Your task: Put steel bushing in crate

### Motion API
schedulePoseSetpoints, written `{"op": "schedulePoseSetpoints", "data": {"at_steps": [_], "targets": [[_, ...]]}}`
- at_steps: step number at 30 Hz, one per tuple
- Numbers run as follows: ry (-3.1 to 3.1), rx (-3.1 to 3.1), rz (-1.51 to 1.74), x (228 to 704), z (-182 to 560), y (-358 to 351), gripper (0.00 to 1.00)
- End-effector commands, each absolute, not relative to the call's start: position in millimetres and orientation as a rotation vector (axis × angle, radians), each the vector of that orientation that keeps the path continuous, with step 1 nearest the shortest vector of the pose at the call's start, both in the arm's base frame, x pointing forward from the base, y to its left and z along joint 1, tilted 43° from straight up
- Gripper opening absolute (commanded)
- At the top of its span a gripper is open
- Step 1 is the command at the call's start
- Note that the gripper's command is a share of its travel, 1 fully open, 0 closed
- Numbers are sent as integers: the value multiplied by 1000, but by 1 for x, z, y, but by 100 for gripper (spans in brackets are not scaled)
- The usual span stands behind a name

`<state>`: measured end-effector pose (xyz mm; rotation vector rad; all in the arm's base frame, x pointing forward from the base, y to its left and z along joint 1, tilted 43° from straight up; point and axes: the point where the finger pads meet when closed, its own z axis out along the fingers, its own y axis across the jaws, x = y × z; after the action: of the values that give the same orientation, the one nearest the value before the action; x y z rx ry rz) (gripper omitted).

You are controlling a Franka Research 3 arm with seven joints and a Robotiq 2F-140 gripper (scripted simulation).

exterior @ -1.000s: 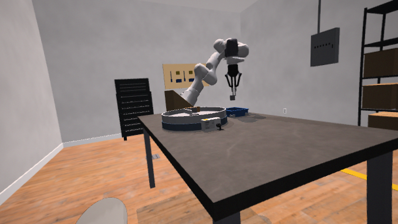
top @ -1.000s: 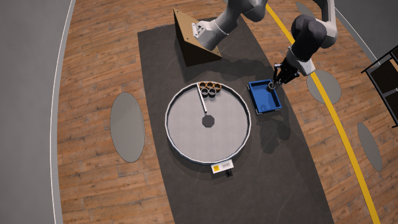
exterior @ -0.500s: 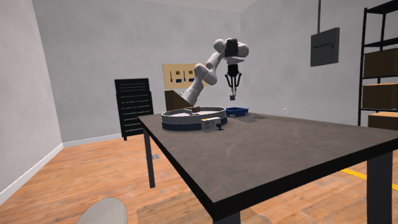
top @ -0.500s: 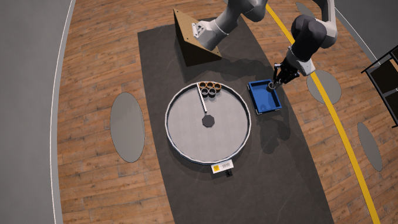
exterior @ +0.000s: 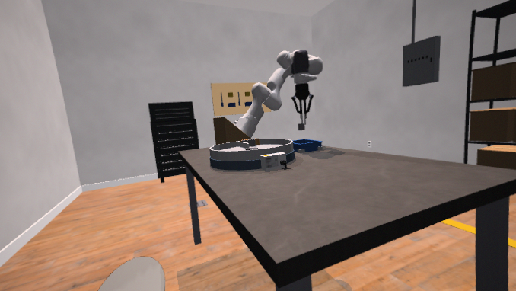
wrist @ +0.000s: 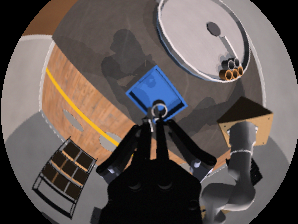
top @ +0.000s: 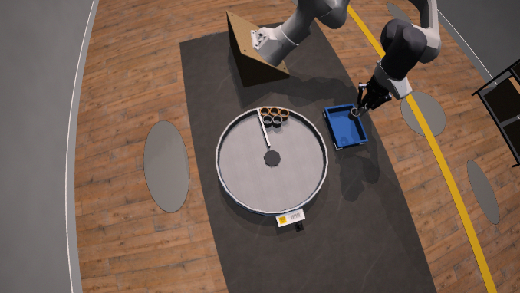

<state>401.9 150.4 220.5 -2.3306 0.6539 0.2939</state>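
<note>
My gripper (top: 358, 110) is shut on a grey steel bushing (top: 354, 112) and holds it high above the far right corner of the blue crate (top: 345, 126). From the side view the gripper (exterior: 301, 123) hangs well above the crate (exterior: 307, 144) with the bushing (exterior: 301, 126) at its tips. In the wrist view the bushing (wrist: 158, 111) sits between the fingertips over the crate (wrist: 154, 94). On the round turning table (top: 271, 159), next to the white divider bar (top: 263, 127), two steel bushings (top: 272, 120) and three brass-coloured bushings (top: 274, 111) stand together at the far rim.
A brown wedge-shaped stand (top: 251, 54) sits at the back of the dark table. A white label plate (top: 290, 217) is at the turning table's near edge. A black shelf (top: 502, 107) stands to the right, off the table.
</note>
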Motion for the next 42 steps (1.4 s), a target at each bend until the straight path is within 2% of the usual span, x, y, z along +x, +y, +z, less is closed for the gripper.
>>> {"op": "schedulePoseSetpoints", "data": {"at_steps": [1,42], "targets": [[661,-2327,295,403,223,152,0],[661,-2327,295,403,212,162,0]]}}
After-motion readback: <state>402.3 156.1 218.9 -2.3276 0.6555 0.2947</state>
